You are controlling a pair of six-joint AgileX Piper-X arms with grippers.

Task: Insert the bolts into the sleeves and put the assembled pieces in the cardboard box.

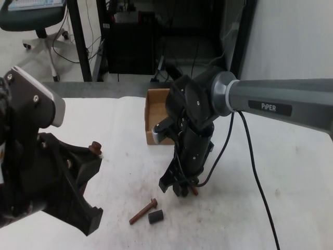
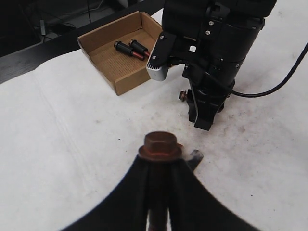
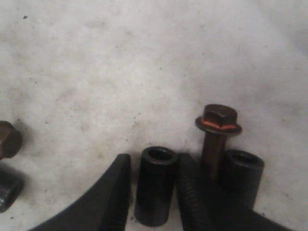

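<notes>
**Rust-brown bolt is waiting while a sleeve is being lined up**

Rust-brown and head-up, one bolt (image 2: 160, 144) is sitting clamped between the nearly closed fingers (image 2: 130, 192) of the left gripper (image 2: 159, 166), raised above the white bench (image 2: 62, 144). Across from it, the right gripper (image 1: 179, 188) is standing nose-down on the bench near the cardboard box (image 2: 103, 60), where two assembled pieces (image 2: 131, 47) are already lying. Its fingers (image 3: 108, 202) are bracketing a black sleeve (image 3: 155, 187), spread barely wider than it. One is touching the sleeve, but a thin sliver of bench is showing at the other, so the grip is not looking firm yet. A second bolt (image 3: 217, 132) and a second sleeve (image 3: 242, 175) are crowding in just beside the far finger. The risk appears to be sitting there. Closing could be knocking those neighbours aside or pinching the sleeve off-centre and tipping it, and a tilted bore would be jamming the waiting bolt. Another loose bolt (image 1: 143, 211) and sleeve (image 1: 155, 216) are lying nearer the left arm.
</notes>
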